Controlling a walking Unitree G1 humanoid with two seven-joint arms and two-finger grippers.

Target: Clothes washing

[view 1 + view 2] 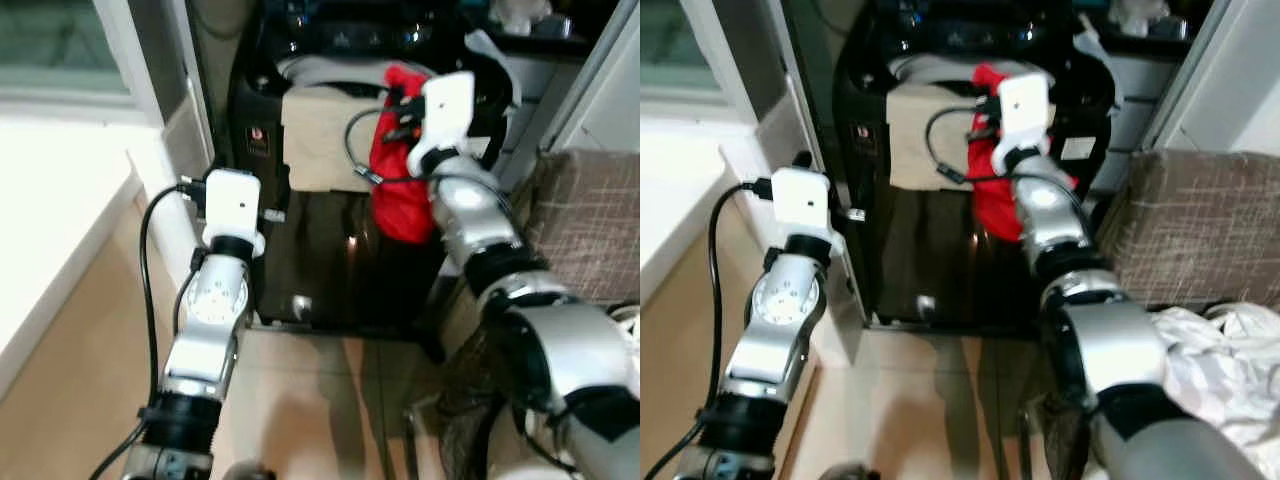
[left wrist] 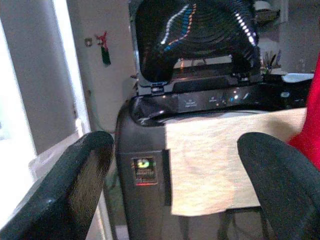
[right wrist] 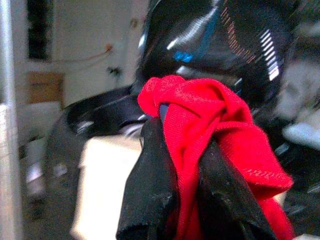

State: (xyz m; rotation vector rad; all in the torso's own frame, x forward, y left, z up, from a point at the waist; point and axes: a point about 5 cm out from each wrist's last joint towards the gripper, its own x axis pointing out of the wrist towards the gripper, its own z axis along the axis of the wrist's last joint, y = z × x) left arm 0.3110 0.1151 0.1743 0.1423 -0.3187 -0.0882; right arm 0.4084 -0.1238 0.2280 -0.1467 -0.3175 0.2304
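Observation:
A black top-loading washing machine [image 1: 330, 270] stands ahead with its lid [image 2: 195, 30] raised. A beige cloth [image 1: 320, 135] hangs over its front rim. My right gripper [image 3: 182, 165] is shut on a red garment [image 1: 400, 190], held up at the machine's front right rim, and the cloth trails down the front panel. The black fingers [image 3: 150, 185] pinch a bunched fold of the red garment [image 3: 215, 125]. My left gripper [image 2: 175, 185] is open and holds nothing, to the left of the machine and short of it, facing the beige cloth [image 2: 210, 165].
A white counter [image 1: 50, 210] runs along the left. A brown woven box [image 1: 1200, 230] stands to the right of the machine, with crumpled white material [image 1: 1230, 360] below it. A white wall post [image 1: 175, 230] stands beside the machine's left side. Tan floor [image 1: 300, 400] lies in front.

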